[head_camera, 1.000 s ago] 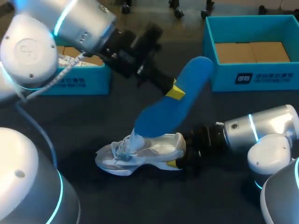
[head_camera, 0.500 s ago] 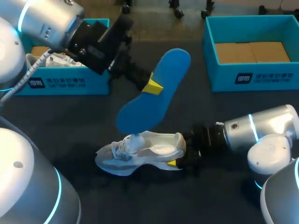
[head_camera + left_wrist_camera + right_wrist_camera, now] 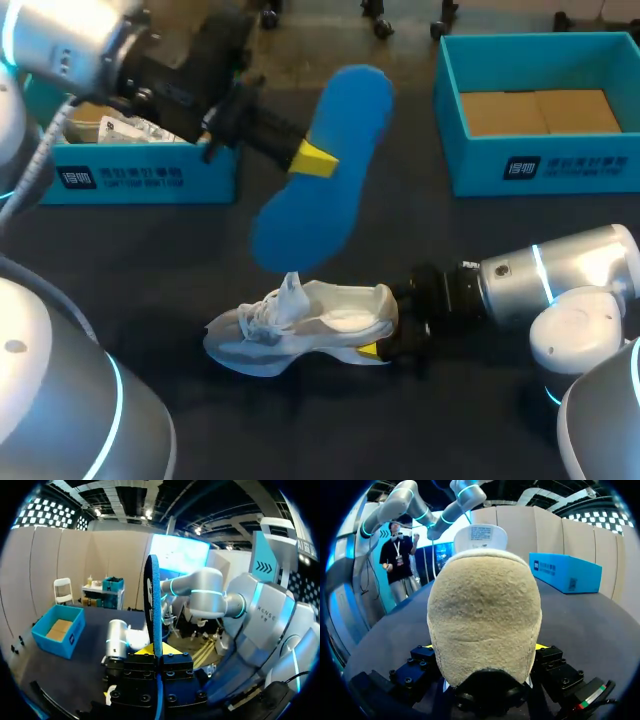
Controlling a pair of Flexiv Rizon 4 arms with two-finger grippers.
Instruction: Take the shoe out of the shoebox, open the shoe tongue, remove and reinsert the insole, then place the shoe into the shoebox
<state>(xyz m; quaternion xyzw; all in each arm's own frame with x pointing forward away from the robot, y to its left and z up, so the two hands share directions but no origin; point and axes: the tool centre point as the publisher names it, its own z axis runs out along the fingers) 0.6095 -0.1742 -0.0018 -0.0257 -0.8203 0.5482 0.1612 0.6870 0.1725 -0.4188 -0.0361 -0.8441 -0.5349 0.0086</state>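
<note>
Shoe [image 3: 310, 325] toe left, heel in right jaws; insole [image 3: 325, 170] aloft, diagonal

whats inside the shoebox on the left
Inside the left shoebox, something white and a patch of tan cardboard show. The left arm reaches over it and covers the rest of its inside.

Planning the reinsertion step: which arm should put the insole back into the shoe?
Left. The left gripper holds the insole above the shoe, while the right gripper grips the shoe at its heel, steadying it.
</note>
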